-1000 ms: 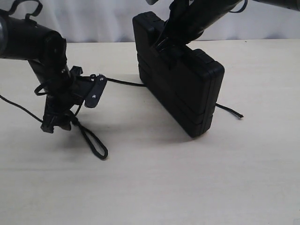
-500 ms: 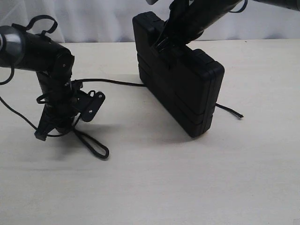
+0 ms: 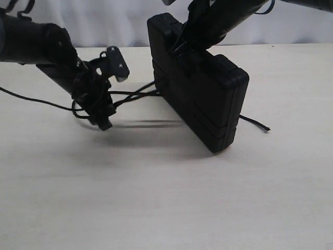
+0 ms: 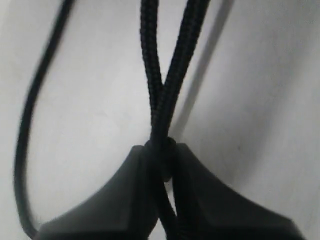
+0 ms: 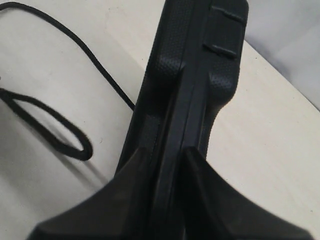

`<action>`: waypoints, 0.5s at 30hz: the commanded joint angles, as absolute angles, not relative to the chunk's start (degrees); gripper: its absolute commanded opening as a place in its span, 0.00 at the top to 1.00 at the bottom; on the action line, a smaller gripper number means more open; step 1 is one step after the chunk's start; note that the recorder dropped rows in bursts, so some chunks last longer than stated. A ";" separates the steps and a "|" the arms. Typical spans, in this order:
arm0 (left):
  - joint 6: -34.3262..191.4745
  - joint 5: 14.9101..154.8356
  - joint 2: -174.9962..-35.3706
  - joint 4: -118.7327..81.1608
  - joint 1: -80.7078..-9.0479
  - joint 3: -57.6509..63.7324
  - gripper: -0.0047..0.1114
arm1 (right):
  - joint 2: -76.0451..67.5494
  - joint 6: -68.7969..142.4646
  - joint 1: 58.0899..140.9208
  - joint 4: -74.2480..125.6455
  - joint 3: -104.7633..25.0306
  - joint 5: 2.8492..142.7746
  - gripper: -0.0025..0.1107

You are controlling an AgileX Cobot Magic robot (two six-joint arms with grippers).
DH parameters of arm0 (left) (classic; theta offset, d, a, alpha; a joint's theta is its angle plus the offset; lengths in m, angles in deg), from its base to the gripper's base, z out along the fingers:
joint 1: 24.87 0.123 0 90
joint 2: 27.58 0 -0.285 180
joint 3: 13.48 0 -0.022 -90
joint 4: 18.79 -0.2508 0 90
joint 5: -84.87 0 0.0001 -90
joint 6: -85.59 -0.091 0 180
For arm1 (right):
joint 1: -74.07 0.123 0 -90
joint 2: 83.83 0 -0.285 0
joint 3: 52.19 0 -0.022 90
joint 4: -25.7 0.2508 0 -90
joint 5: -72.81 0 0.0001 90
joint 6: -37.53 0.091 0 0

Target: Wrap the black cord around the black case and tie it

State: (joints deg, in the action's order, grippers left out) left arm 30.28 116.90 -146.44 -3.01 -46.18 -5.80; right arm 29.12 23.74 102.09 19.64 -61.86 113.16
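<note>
Zero wraps so far: black cord (image 3: 134,94) only runs across the table (image 3: 171,208) to the foot of the black case (image 3: 208,99); no turn over the case, no tie.
Left gripper (image 4: 162,155): closed, pinching two cord strands together, seemingly raised off the table.
Right gripper (image 5: 167,160): clamped on the case's top edge, holding it upright on a narrow side.
Cord path: from left gripper to the case's lower left corner, hidden behind it, tip lying on the table at the far side.
Remaining (judged): carry cord round the case, cross ends, knot; nearly everything.
Cord: thin, limp, tight braid, frayed tip.
Case: flat rectangular box, hard matte plastic, pebbled grain, ribbed grooves, rounded corners.
Table: pale, smooth, matte.
</note>
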 commanded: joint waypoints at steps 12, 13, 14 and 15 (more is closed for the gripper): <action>31.43 115.08 -142.38 7.83 -51.44 -6.02 0.96 | 34.42 24.74 101.93 23.37 -58.23 131.14 0.94; 31.69 115.78 -142.38 7.14 -51.90 -6.45 0.96 | 34.42 24.74 101.93 23.37 -58.23 131.14 0.94; 32.48 116.04 -142.38 6.51 -52.24 -6.89 0.96 | 34.42 24.74 101.93 23.37 -58.23 131.14 0.94; 33.87 116.04 -142.38 6.25 -52.30 -7.37 0.96 | 34.42 24.74 101.93 23.37 -58.23 131.14 0.94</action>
